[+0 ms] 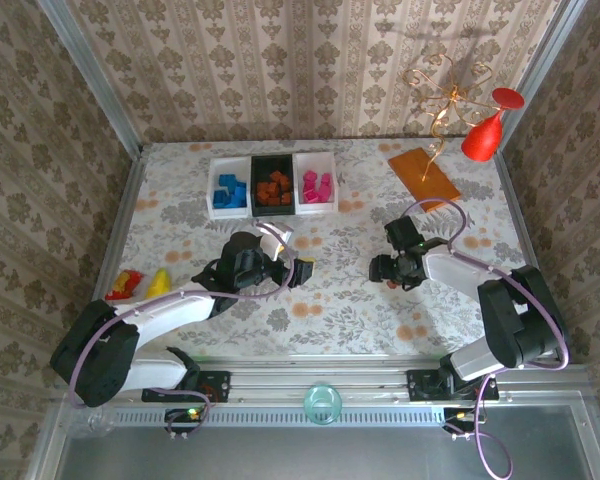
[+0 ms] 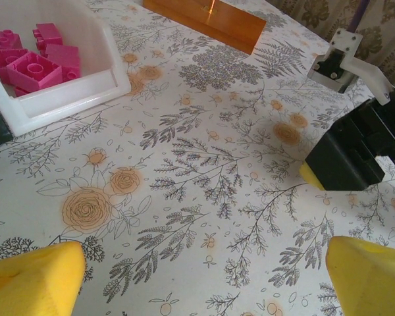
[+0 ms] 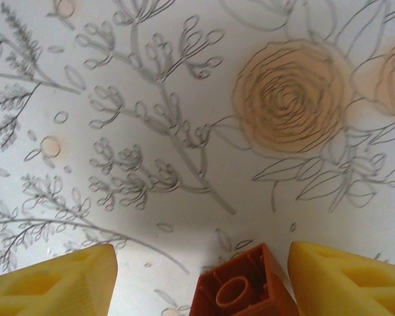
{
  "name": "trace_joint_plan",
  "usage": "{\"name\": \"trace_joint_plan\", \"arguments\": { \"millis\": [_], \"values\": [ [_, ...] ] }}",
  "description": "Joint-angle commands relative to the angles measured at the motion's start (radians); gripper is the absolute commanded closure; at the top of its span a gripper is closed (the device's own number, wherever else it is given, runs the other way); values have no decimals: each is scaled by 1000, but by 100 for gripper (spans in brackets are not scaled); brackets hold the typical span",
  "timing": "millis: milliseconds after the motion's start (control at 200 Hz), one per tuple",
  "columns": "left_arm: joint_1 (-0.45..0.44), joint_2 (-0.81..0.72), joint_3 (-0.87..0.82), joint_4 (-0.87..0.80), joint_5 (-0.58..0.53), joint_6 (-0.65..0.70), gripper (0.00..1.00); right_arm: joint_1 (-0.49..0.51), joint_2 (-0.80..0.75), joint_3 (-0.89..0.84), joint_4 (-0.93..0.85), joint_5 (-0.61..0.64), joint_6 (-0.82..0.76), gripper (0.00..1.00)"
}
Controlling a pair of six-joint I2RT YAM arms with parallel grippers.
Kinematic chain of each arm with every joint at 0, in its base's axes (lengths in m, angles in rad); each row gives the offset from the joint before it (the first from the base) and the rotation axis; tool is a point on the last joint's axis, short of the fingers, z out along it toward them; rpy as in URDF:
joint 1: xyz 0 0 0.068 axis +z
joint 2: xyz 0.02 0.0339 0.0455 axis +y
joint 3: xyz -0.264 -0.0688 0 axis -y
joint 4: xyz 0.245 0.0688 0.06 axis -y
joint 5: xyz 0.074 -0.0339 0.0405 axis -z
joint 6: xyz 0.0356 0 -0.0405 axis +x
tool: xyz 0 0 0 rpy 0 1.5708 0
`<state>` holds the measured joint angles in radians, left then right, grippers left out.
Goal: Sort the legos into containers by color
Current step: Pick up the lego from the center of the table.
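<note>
Three containers stand in a row at the back: a white tray (image 1: pixel 230 188) with blue legos, a black tray (image 1: pixel 273 187) with orange-brown ones, and a white tray (image 1: pixel 316 186) (image 2: pixel 85 89) with magenta-pink bricks (image 2: pixel 33 62). One orange-brown brick (image 3: pixel 243 289) lies hollow side up on the table between the yellow fingers of my right gripper (image 3: pixel 202 266) (image 1: pixel 385 270), close to the right finger (image 3: pixel 349 276) and apart from the left one. This gripper is open. My left gripper (image 2: pixel 204 270) (image 1: pixel 298 272) hangs open over bare tablecloth, nothing between its fingers.
A flat orange-brown board (image 1: pixel 423 177) (image 2: pixel 207 16) lies at the back right beside a red glass-shaped ornament (image 1: pixel 485 130) and a gold wire figure (image 1: pixel 440 95). Yellow and red objects (image 1: pixel 140 285) sit at the left edge. The right arm's black head (image 2: pixel 355 151) is close to my left gripper.
</note>
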<state>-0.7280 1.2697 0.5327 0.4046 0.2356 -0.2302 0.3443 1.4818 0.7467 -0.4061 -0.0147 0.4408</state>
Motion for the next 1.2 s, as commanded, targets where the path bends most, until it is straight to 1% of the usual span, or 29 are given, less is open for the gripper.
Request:
{"name": "trace_joint_plan", "arguments": {
  "millis": [0,160,280,490,665,800,880,1050,1110,1195],
  "values": [
    [-5,10,34,2,-4,23,5,31,-35,-14,-51,-15,5,30],
    [-6,16,34,4,-2,22,5,81,-19,-20,-53,-7,15,33],
    [-6,16,35,4,-4,20,5,113,3,-11,-52,1,22,37],
    [-5,15,36,4,-2,20,5,130,36,5,-36,25,20,53],
    [-4,14,33,4,-5,19,5,136,49,18,-24,19,13,60],
    [-5,19,35,4,-13,19,5,164,-4,25,14,-11,16,63],
    [-5,15,33,-6,-44,16,5,175,-44,31,68,-44,36,65],
    [9,-40,4,-32,-191,-3,3,193,-67,58,259,-118,116,68],
    [32,-78,-23,-23,-220,-21,3,208,-48,92,308,-123,129,68],
    [87,-136,-64,-6,-218,-61,3,233,-2,158,351,-118,133,67]
  ]
}}
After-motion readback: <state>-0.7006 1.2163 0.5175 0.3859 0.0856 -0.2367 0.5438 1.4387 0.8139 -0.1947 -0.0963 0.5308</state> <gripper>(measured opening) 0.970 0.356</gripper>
